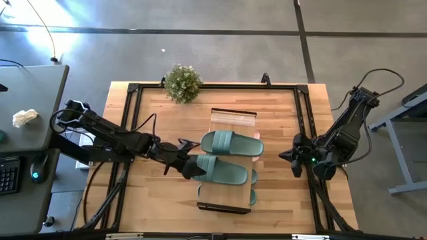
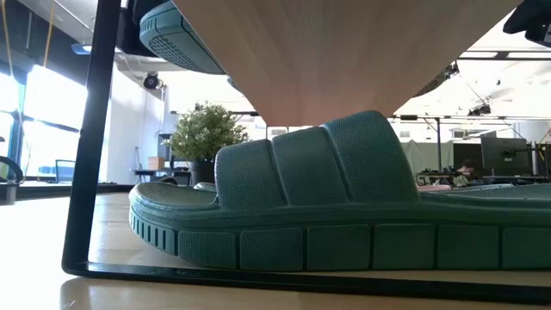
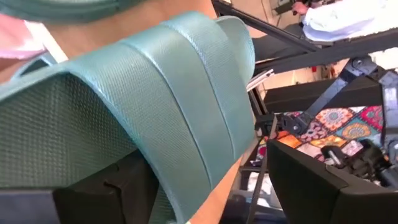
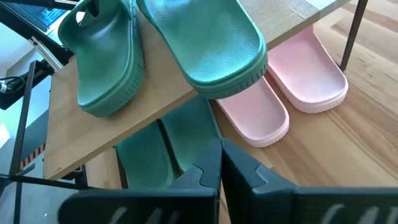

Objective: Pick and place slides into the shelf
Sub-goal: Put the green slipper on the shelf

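My left gripper [image 1: 189,167] is spread wide at the green slide [image 1: 223,169] on the shelf [image 1: 233,115]. It looks soft and light, so I'd pinch its strap. My right gripper [image 1: 288,157] waits, fingers pressed together.

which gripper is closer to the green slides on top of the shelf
Left. The left gripper sits right at the toe end of the nearer green slide; the right gripper waits off the shelf's far side.
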Tool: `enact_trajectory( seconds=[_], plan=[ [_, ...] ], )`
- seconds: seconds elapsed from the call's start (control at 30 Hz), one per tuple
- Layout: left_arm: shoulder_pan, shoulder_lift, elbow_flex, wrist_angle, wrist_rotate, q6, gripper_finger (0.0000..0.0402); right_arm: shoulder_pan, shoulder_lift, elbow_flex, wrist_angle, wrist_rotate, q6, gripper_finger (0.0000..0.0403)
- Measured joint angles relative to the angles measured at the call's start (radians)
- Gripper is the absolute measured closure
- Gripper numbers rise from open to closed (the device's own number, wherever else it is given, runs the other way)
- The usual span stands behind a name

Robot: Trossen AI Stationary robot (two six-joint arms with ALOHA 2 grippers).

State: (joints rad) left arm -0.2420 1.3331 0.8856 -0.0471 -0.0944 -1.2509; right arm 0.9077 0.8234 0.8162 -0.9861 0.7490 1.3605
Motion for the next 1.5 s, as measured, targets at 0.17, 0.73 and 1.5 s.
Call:
enact_trajectory(
  seconds=[0.17, 0.73, 1.5],
  plan=[
    [0.0, -0.017, 0.0, -0.012, 0.001, 0.057, 0.0135, 0.0, 0.0, 0.0, 0.0, 0.0, 0.0, 0.0403],
    [0.0, -0.177, -0.002, -0.269, -0.036, 0.224, 0.0135, 0.0, 0.002, 0.0, -0.004, -0.026, 0.009, 0.0403],
    [0.0, -0.328, -0.001, -0.818, -0.086, 0.863, 0.0135, 0.002, 0.02, 0.001, 0.058, 0.006, -0.257, 0.0403]
  ],
)
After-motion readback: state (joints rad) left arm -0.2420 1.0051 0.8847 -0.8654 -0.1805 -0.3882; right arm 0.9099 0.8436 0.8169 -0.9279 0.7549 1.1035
